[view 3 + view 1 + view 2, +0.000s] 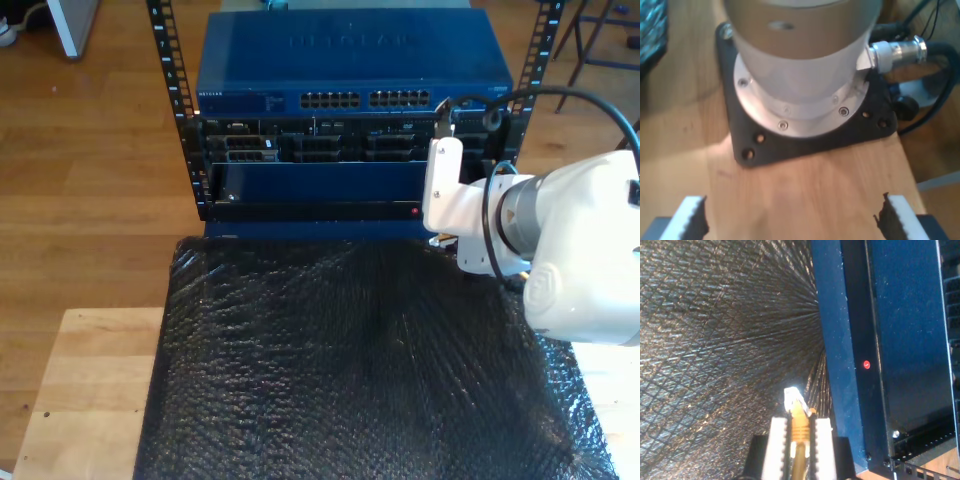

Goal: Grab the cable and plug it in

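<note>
My second gripper point(800, 422) is shut on the cable point(799, 432), with its yellow boot pinched between the white fingers point(776, 442). The clear plug point(793, 398) sticks out past the fingertips, over the black mat point(715, 350). It sits just beside the blue rack unit point(840, 340), short of a red light point(866, 365). In the exterior view the second arm point(560, 240) reaches in from that view's right toward the rack's lower front. The blue switch point(350, 60) shows its port rows point(365, 100) higher up. My first gripper point(792, 220) is open over a wooden tabletop point(810, 185), holding nothing.
An arm's round base point(800, 65) on a black mounting plate point(755, 150) stands right ahead of my first gripper, with a metal connector point(900, 50) and dark cables beside it. The black mat point(350, 370) covers the table before the rack point(330, 150).
</note>
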Tool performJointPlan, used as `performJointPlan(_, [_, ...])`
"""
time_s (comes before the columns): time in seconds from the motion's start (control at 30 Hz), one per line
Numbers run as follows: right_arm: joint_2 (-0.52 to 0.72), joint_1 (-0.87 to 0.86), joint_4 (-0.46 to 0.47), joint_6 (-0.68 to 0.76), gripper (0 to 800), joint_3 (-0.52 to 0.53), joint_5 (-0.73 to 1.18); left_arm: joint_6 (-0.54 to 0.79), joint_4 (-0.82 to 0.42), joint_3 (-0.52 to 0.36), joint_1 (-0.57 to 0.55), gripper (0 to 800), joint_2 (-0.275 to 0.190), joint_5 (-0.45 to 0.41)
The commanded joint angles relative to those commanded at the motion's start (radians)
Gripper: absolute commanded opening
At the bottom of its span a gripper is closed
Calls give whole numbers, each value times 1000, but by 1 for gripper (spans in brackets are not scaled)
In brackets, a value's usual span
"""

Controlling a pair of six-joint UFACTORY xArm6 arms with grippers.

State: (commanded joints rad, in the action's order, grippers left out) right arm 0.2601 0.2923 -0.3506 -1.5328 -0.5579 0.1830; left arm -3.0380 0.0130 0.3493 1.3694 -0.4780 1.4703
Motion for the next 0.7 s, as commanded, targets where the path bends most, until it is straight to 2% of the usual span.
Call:
performJointPlan(0.13, [0,0,0,0,0,2,0,0,0,-35,25,799,0,-60])
performJointPlan(0.23, [-2,-2,0,2,0,3,-2,0,0,-95,38,799,-2,-132])
performJointPlan(0.37, [0,-2,0,2,0,3,-3,5,0,-127,58,799,-2,-219])
performJointPlan(0.7, [0,-2,-2,2,0,28,-83,9,6,-206,101,799,6,-359])
